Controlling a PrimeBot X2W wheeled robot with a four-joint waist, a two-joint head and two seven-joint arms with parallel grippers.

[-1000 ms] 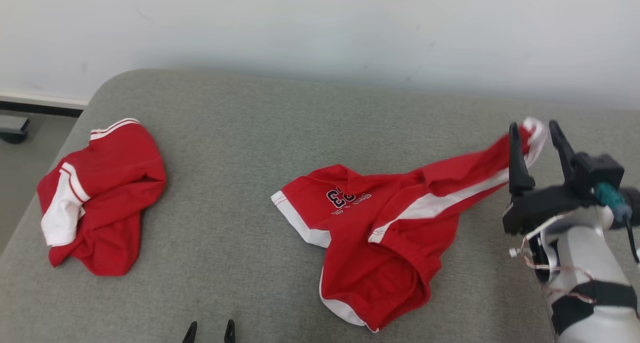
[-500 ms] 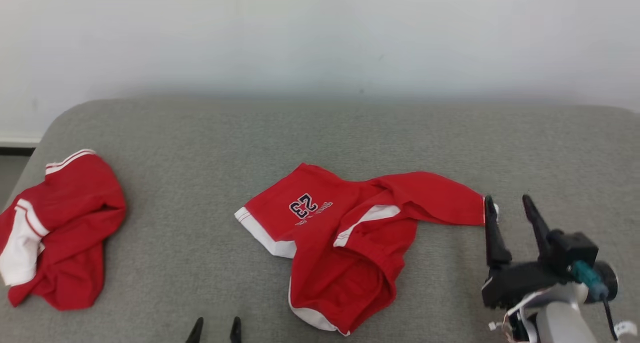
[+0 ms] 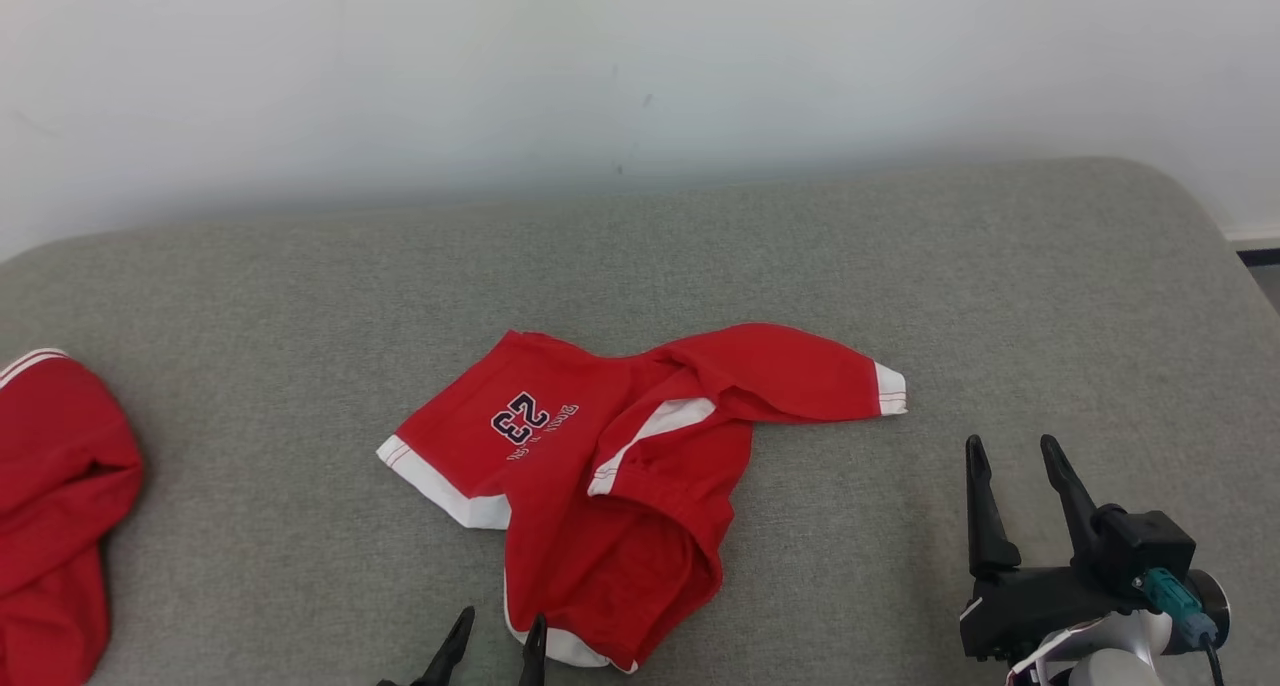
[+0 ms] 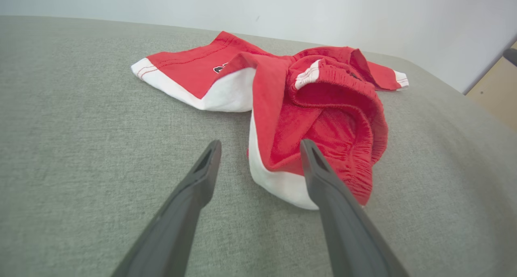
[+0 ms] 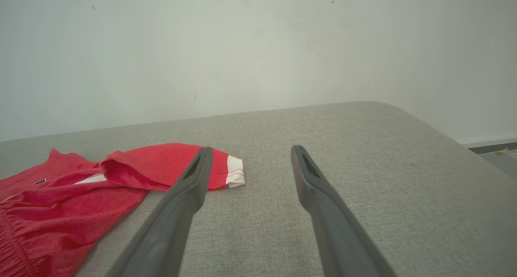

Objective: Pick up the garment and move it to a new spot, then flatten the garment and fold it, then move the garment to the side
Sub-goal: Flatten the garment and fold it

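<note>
Fingers (image 5: pixel 192 184) on both arms are standing spread wide and gripping nothing: the right gripper (image 3: pixel 1010 444) is hovering over bare cushion (image 3: pixel 1000 266) at the near right, and the left gripper (image 3: pixel 502 618) is poking in at the near edge, tips pointing far. Between them the garment (image 3: pixel 600 466) is lying loose on the cushion, about midway across, rumpled and partly doubled over itself. Its long axis is running left to right, tilting slightly far toward the right: a white-edged hem (image 3: pixel 440 486) is sitting at the left end, and a leg is stretching out to a white cuff (image 3: pixel 890 391) at the right end. A third lobe, carrying the gathered waistband (image 4: pixel 373 123), is reaching toward the near side.

That near lobe is lying just beside the left gripper (image 4: pixel 260 143); in the left wrist view one finger is overlapping the lobe's white edge, possibly touching it, though the angle is leaving that unclear. The cuff is sitting far and left of the right gripper (image 5: pixel 251 148), near but apart. So the left arm is looking the nearer one, and flattening is looking like the step in hand: the right gripper is needing to reach left and nearer, to the near waistband lobe, while the left one is staying at the near edge. A second red garment (image 3: pixel 50 486) is lying well apart at the left edge
</note>
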